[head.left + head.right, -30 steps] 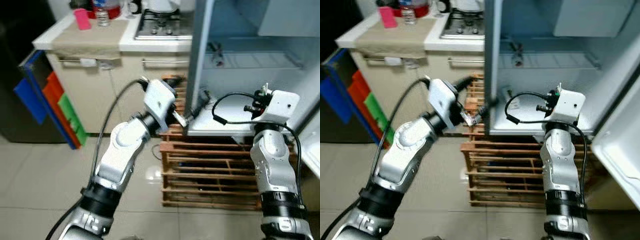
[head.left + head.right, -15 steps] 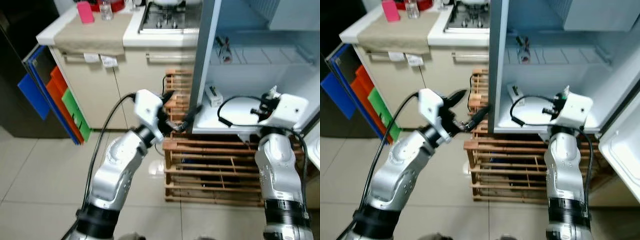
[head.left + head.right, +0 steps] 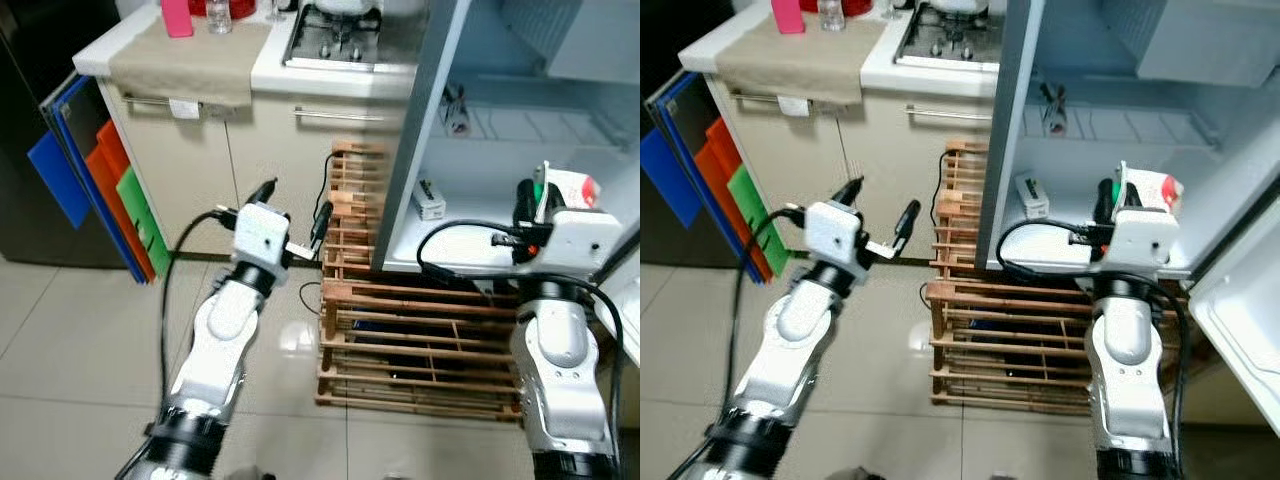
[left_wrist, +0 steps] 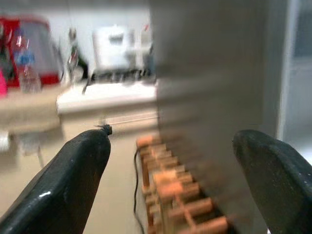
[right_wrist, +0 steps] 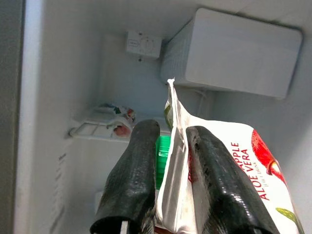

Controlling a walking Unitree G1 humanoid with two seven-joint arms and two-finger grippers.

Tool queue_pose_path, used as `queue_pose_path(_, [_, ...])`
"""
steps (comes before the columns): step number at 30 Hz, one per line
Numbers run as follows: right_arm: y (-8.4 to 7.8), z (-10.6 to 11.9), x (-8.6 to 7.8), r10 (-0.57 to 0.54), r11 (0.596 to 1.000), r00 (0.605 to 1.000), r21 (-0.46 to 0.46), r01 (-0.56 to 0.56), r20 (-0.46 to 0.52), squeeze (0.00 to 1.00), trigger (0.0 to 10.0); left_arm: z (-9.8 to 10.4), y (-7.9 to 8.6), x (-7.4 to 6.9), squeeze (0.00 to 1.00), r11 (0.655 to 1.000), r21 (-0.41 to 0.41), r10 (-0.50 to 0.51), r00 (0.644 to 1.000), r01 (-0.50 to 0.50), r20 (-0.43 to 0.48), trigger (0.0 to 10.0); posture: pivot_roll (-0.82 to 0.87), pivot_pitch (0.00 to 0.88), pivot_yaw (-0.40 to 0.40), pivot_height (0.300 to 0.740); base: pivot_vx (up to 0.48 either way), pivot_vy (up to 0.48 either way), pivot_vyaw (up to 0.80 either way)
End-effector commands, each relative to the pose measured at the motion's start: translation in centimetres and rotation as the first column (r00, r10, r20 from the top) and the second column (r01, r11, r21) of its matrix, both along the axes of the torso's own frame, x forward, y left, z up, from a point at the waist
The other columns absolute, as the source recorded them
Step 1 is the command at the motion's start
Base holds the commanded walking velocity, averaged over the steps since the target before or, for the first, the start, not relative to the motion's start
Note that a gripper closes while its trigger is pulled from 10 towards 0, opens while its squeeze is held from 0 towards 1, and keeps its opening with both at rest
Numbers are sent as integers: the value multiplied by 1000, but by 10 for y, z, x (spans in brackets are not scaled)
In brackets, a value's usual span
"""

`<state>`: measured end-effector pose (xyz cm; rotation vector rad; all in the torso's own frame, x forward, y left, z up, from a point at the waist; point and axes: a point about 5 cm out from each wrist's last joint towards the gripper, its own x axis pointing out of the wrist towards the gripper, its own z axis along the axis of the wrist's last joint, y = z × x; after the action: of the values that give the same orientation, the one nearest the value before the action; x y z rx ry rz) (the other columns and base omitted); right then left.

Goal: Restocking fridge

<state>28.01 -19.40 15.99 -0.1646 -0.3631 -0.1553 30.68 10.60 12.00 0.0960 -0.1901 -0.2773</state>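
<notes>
Two grippers are up in front of the open fridge (image 3: 420, 150). The right gripper (image 5: 168, 185) has its jaws pinched on the folded top of a juice carton (image 5: 229, 180), white with red fruit and the words "APPLE ALOE VERA" on its side; a green cap shows between the fingers (image 5: 134, 180). In the head views the carton (image 3: 1145, 190) stands at about 3 o'clock from the frame's middle, held upright at the front edge of the fridge's bottom shelf (image 3: 450, 250); whether its base touches the shelf cannot be told.

Inside the fridge, a small white box (image 3: 428, 200) lies on that shelf at the carton's 9 o'clock, well apart from it. Above is a wire rack (image 3: 530, 125) with a small packet (image 3: 456, 108) at its near-left end, and a white freezer box (image 5: 231, 51) sits at 12 o'clock over the carton.

The left gripper (image 3: 296, 222) hangs outside the fridge, at 9 o'clock from its grey side wall, jaws spread wide and holding nothing. Behind it stands a wooden crate rack (image 3: 400, 340) under the fridge. Beyond is a bench (image 3: 190, 65) with a cloth, a pink cup (image 3: 176, 17) and a hob (image 3: 340, 35). Coloured panels (image 3: 95, 175) lean at the cabinet's 9 o'clock.
</notes>
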Motion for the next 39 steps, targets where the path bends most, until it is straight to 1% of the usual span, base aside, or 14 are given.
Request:
queue_pose_path(1, [-11,-21,8,-39,999,996,-18,38,-77,0,10000,-13,8,7,0,998,12,60,997,-59,-49,10000,-118,0,0,740,0,0,0])
queue_pose_path(2, [-11,-21,8,-39,999,996,-18,38,-77,0,10000,-13,8,7,0,998,12,60,997,-59,-49,10000,-118,0,0,740,0,0,0])
queue_pose_path(4, [-19,-38,13,-78,997,986,14,81,-147,0,10000,-16,12,10,0,997,-1,76,995,-76,-71,10000,-121,0,11,740,0,0,0])
queue_pose_path(5, [-20,-39,14,-85,995,984,28,91,-159,0,10000,-13,14,12,0,996,-34,78,995,-80,-65,10000,-126,0,16,740,0,0,0])
queue_pose_path(7, [-20,-39,14,-87,994,983,44,96,-161,0,10000,-8,14,13,0,996,-46,78,996,-81,-49,10000,-126,0,16,740,0,0,0])
queue_pose_path(9, [-19,-37,17,-78,995,986,49,86,-147,0,10000,2,9,18,0,997,-56,53,999,-52,11,10000,-134,0,25,740,0,0,0])
queue_pose_path(15, [-18,-37,22,-70,996,988,49,77,-134,0,10000,10,2,22,0,998,-64,25,998,-22,49,10000,-128,0,27,740,0,-306,0])
queue_pose_path(19, [-11,-35,31,-38,997,992,62,45,-123,0,10000,12,3,27,0,997,-76,32,998,-28,49,10000,-121,0,25,740,0,-458,0])
queue_pose_path(28, [0,-33,36,27,997,992,76,-17,-123,0,10000,11,5,27,0,996,-84,30,998,-26,53,10000,-117,0,21,740,89,-434,0])
queue_pose_path(31, [3,-31,37,52,995,991,92,-41,-121,0,10000,14,7,27,0,995,-99,33,998,-27,56,10000,-118,0,22,740,84,-97,0])
queue_pose_path(33, [8,-29,40,93,988,988,132,-77,-121,0,10000,16,6,27,0,994,-109,-3,998,9,55,10000,-119,0,22,740,0,0,0])
queue_pose_path(36, [12,-27,44,130,978,984,177,-107,-125,0,10000,24,-11,22,0,982,-101,-155,985,163,78,10000,-117,0,17,740,0,0,0])
queue_pose_path(37, [12,-27,44,130,978,984,177,-107,-125,0,10000,24,-11,22,0,982,-101,-155,985,163,78,10000,-117,0,17,740,0,0,0])
queue_pose_path(39, [11,-28,46,125,977,983,187,-99,-134,0,10000,28,-27,15,0,951,-97,-288,954,295,78,10000,-114,0,16,740,0,0,0])
